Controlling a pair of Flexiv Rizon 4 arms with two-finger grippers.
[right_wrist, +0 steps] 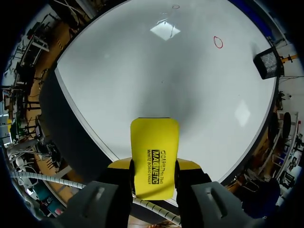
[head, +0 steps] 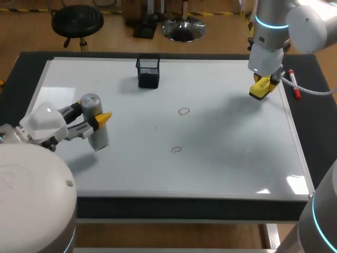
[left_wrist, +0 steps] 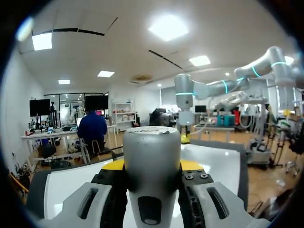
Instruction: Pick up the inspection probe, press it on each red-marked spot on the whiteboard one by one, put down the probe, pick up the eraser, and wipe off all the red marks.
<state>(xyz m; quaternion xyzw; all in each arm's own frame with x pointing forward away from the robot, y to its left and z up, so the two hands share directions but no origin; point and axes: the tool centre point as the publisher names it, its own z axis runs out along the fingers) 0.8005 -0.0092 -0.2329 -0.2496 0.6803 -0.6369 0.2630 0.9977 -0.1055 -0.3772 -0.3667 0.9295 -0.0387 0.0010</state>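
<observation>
The left claw (head: 98, 120) was pinching the probe (head: 98, 138) about mid-body, one finger on each side. The probe stood upright over the left part of the whiteboard (head: 237, 158); its base hung clear of the board. The right claw (right_wrist: 154, 165) was clamped across the narrow sides of the yellow eraser (right_wrist: 155, 142), near the board's far right edge. Two red marks (head: 183, 111) (head: 176, 149) lay near the board's middle, well apart from both tools.

Assessment: the probe appeared a rigid, smooth grey cylinder, probably of moderate weight. Its casing could slip under pressing loads, so the mid-body hold seemed sound. The eraser looked light and stiff. A hold across its sides should leave its wiping face free.
</observation>
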